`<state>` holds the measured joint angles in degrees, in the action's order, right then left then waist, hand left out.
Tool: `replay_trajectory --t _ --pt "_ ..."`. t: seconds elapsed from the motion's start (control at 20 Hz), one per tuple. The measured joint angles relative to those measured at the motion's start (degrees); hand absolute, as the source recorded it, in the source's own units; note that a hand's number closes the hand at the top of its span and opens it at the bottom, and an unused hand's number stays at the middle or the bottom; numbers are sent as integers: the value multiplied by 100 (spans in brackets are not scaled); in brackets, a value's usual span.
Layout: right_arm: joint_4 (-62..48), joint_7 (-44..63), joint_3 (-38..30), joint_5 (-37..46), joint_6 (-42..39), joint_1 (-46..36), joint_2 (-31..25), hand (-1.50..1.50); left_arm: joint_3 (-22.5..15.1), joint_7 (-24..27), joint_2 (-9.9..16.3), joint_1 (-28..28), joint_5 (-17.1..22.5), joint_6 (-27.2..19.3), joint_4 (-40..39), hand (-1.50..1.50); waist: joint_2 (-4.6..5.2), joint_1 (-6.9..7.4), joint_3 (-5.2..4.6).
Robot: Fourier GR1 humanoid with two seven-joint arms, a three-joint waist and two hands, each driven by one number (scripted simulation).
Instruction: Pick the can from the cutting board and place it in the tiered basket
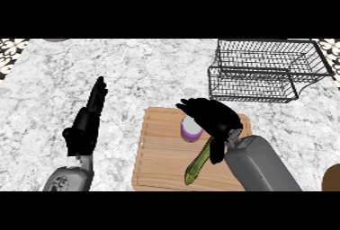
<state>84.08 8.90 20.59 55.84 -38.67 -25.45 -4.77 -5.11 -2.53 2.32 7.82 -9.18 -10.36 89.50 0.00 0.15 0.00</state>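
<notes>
The can (190, 129) stands upright on the cutting board (163, 152), in the board's upper half, towards one o'clock from its middle. It shows a pale top and a purple side; no brand, label or writing can be read on it.

The right hand (211, 117) sits right over and against the can's three o'clock side, its fingers stretched out nearly straight past the can's far side, hiding part of it. The thumb is held away from the can, so the hold has not yet begun. The can appears to rest on the board, not lifted.

At five o'clock from the can, a long green vegetable (199, 162) lies slantwise on the board, partly under the right forearm. It is just beside the can but apart from it.

The tiered basket (266, 72), black wire, stands on the counter (100, 67) at one o'clock from the can, well apart, beyond the board's far edge.

The left hand (90, 117) is at nine o'clock, off the board, fingers straight and pressed together pointing away, resting and holding nothing.

By my judgement the step in hand is the grasp. The next move calls for closing round the can, lifting it straight up clear of the vegetable, then carrying it towards one o'clock, high enough to pass the basket's wire rim before lowering it inside.
</notes>
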Motion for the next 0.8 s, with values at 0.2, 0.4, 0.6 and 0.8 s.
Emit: replay_trajectory --t 0.2,0.4,0.6,0.8 --pt "-215 -133 -34 158 165 24 125 -150 144 37 54 39 76 124 -47 0 0 -1 0" --pt "-445 -200 -55 177 365 16 276 -150 63 79 -55 -16 -1 43 -39 0 0 3 0" --pt "-588 -283 -123 212 631 98 366 150 109 -30 -8 -8 17 119 83 0 0 3 1" --pt "-616 -554 -120 383 1129 253 312 150 121 -39 -32 15 2 132 21 0 -9 -2 -1"
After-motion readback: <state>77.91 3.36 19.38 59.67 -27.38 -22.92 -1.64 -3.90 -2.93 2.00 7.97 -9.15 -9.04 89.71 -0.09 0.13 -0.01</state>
